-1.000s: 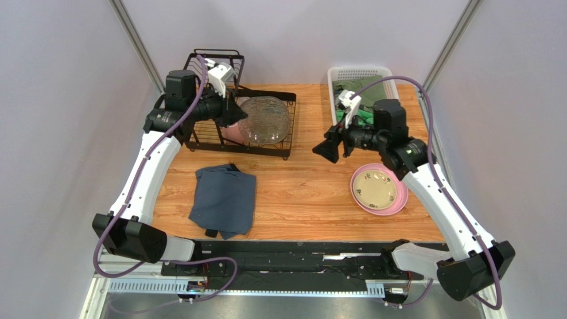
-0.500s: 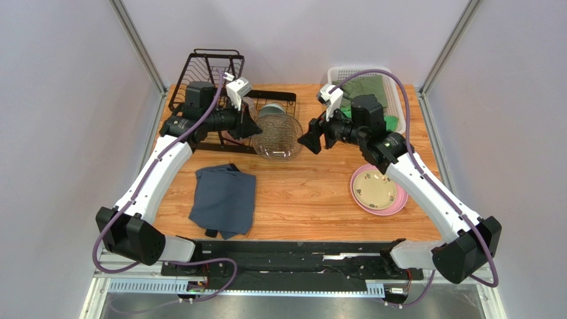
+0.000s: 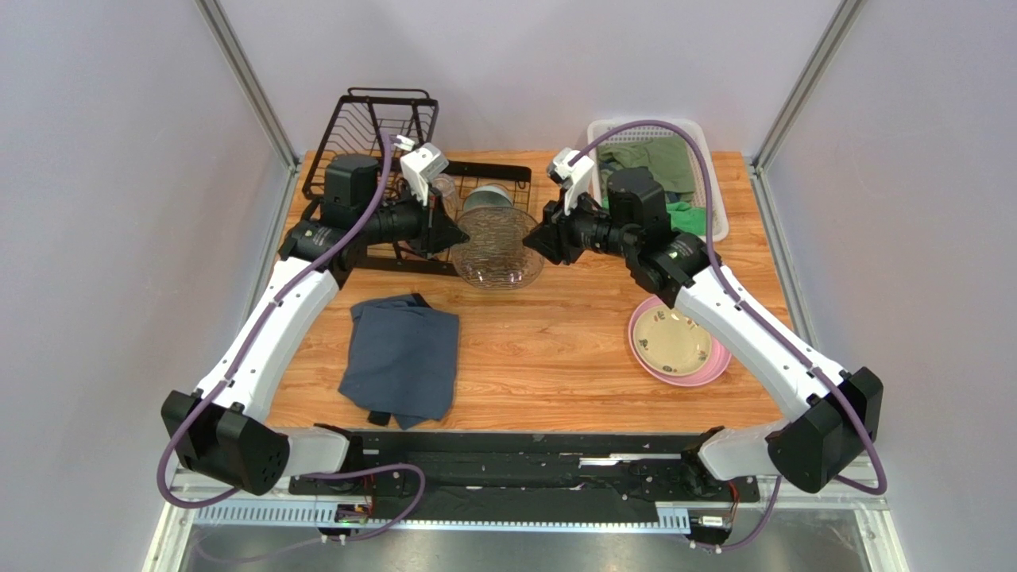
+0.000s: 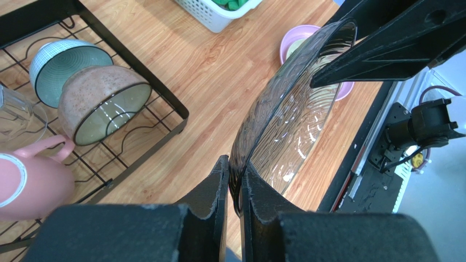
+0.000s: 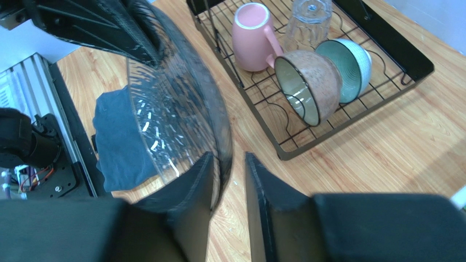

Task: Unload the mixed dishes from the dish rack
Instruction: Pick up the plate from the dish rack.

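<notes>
Dishes that are out of the rack lie nearest the arm bases: a pink plate [image 3: 707, 361] with a cream plate [image 3: 671, 339] resting in it, on the right of the wooden surface [image 3: 549, 346]. Well to their left lies a folded blue-grey cloth [image 3: 400, 358].

Farther in, a clear glass dish [image 3: 495, 250] hangs on edge in the air between the two arms, just in front of the dish rack [image 3: 489, 171]. The left fingers [image 4: 221, 174] are pinched tight on one side of its rim and carry it. The right fingers [image 5: 208, 164] straddle the opposite rim, drawn in but with a sliver of gap showing on one side, so they do not look clamped yet.

The step in hand reads as a handover of the dish from the left arm to the right. Next, the right fingers likely need to close firmly on the rim before the left ones let go. Smooth glass gripped by a thin edge could slip or swing if the release comes early.

Beyond, the rack's lower tray holds a speckled bowl [image 5: 309, 84] leaning against a teal-lined bowl [image 5: 350, 63], a pink mug [image 5: 251, 35] and an upturned tumbler [image 5: 309, 22], all yet to be unloaded. At the far right stands a white basket [image 3: 651, 125] of green cloths [image 3: 657, 161].
</notes>
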`<state>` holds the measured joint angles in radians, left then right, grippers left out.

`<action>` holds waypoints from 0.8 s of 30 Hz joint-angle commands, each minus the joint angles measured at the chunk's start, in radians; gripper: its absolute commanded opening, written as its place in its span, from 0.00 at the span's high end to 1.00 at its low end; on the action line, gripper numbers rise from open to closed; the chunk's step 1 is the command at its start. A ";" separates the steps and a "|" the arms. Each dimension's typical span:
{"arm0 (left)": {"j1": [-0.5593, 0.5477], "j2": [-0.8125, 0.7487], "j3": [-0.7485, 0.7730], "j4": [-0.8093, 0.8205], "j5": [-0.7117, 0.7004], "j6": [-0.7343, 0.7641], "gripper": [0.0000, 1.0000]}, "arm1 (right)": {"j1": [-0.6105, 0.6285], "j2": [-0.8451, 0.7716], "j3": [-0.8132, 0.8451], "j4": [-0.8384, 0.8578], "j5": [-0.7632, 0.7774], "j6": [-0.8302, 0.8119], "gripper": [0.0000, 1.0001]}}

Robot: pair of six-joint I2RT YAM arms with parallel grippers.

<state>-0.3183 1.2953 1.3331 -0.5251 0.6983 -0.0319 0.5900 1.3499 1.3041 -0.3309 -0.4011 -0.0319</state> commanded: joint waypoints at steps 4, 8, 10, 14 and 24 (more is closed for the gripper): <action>-0.008 -0.044 -0.021 0.054 0.047 -0.023 0.96 | 0.024 0.023 0.066 0.047 0.031 0.007 0.92; -0.008 -0.053 -0.031 0.056 0.047 -0.019 0.77 | 0.024 0.022 0.063 0.041 0.044 0.003 1.00; -0.008 -0.062 -0.035 0.059 0.049 -0.002 0.64 | 0.025 0.015 0.054 0.039 0.057 -0.005 1.00; -0.008 -0.083 -0.046 0.063 0.049 0.013 0.39 | 0.024 0.002 0.035 0.039 0.088 -0.029 1.00; -0.008 -0.149 -0.061 0.027 0.007 0.102 0.06 | -0.057 -0.084 -0.087 -0.020 0.140 -0.117 1.00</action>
<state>-0.3214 1.1938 1.2747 -0.4923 0.7151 0.0025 0.5926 1.3388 1.2644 -0.3412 -0.2871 -0.1005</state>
